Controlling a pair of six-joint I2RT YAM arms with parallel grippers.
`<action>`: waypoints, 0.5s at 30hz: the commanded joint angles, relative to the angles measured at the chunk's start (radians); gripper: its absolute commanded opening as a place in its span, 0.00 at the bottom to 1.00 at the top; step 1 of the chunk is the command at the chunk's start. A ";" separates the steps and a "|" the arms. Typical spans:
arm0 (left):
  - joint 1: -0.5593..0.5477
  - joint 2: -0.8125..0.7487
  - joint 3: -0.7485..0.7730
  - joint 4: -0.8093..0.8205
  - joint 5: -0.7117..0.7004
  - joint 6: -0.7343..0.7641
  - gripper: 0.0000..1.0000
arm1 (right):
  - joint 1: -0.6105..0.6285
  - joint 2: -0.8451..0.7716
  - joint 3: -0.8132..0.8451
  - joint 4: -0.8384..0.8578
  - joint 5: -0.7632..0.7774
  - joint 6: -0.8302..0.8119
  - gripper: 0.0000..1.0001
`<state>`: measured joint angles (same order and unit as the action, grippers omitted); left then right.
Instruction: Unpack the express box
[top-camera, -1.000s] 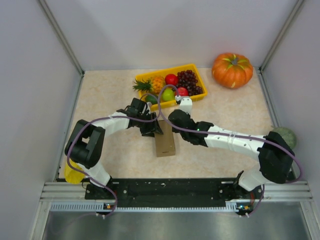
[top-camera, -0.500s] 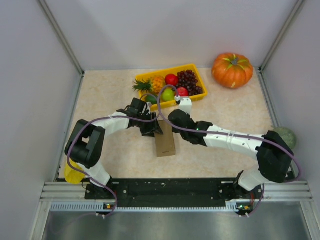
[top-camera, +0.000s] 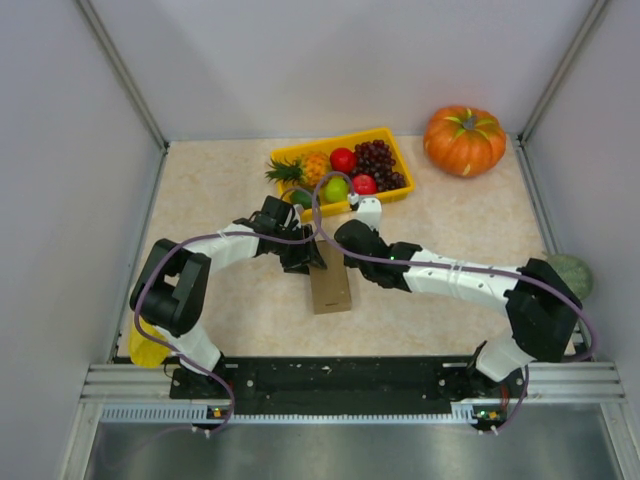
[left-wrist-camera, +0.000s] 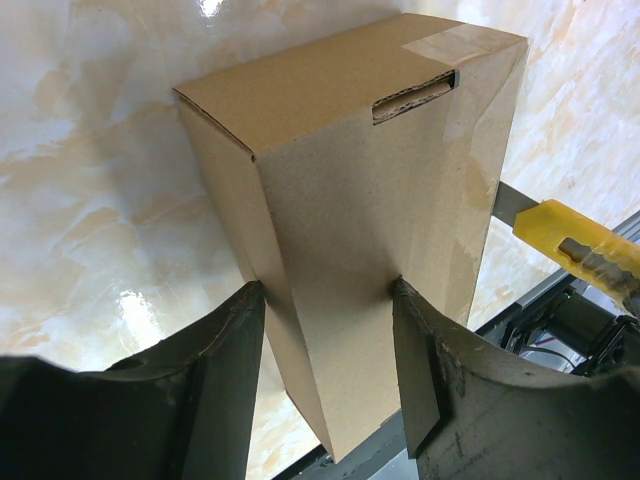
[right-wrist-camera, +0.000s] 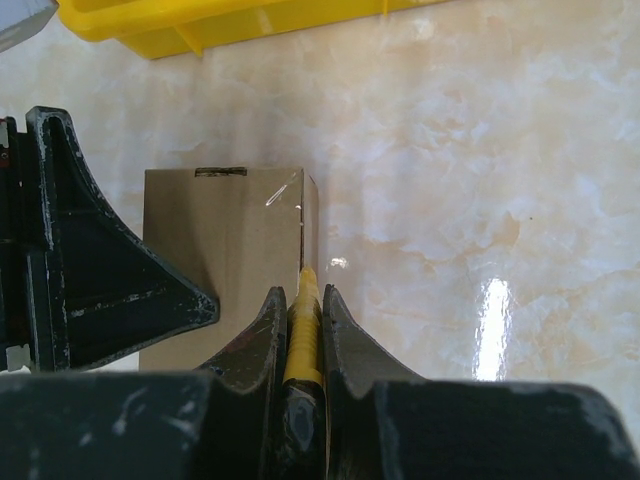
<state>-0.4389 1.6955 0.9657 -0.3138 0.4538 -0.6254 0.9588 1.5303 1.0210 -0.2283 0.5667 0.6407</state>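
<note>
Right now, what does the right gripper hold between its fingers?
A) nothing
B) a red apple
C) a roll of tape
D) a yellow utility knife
D: the right wrist view shows the right gripper shut on the yellow utility knife, with the knife's tip beside the express box, which the left gripper clamps.

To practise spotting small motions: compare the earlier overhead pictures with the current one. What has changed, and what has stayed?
Only the right arm shifted: its rear joint swung slightly left, the wrist edging left too. The right gripper stays shut on the yellow knife beside the express box; the left gripper stays clamped on the box, which has not moved.
</note>
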 joint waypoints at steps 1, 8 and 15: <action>0.000 0.050 -0.025 -0.053 -0.089 0.018 0.30 | -0.008 -0.013 0.022 0.024 -0.002 0.010 0.00; 0.000 0.050 -0.024 -0.054 -0.089 0.020 0.30 | -0.008 -0.064 0.022 0.024 0.027 0.010 0.00; 0.002 0.052 -0.024 -0.057 -0.090 0.021 0.30 | -0.008 -0.082 0.022 0.023 0.021 0.010 0.00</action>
<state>-0.4381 1.6955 0.9657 -0.3138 0.4541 -0.6254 0.9588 1.4921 1.0210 -0.2295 0.5751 0.6407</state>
